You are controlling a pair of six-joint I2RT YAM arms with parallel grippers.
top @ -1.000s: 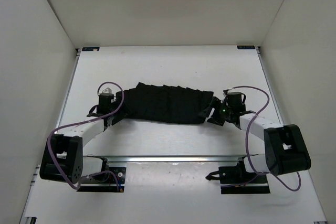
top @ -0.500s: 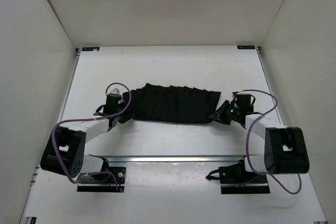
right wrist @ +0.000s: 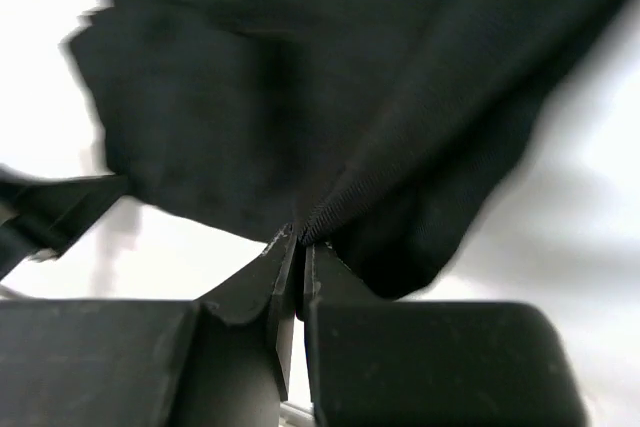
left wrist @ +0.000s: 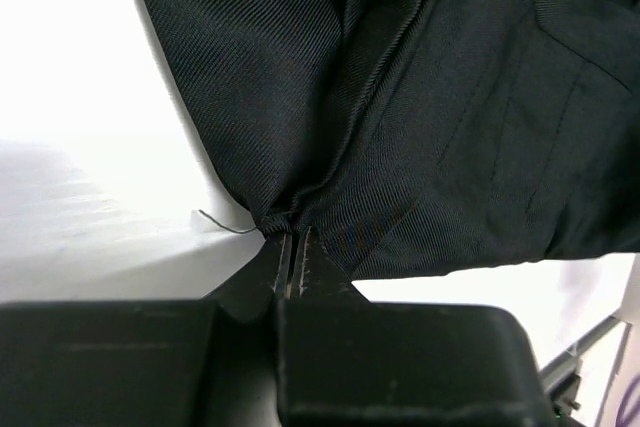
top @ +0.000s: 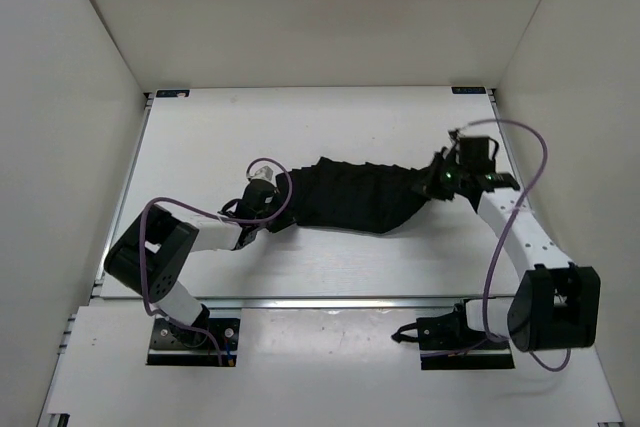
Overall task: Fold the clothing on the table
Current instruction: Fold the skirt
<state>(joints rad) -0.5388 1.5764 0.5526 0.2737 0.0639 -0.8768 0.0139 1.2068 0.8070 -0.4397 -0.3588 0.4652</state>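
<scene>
Clothing (top: 352, 197) now narrower, farther right

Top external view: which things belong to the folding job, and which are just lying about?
Part of the job:
black pleated fabric garment, pinched at both ends
white flat table
left gripper
right gripper

Only surroundings:
plain white upright walls
purple cables on the arms

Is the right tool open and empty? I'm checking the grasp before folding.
No, the right wrist view shows the right tool shut on a gathered bit of the clothing.
</scene>
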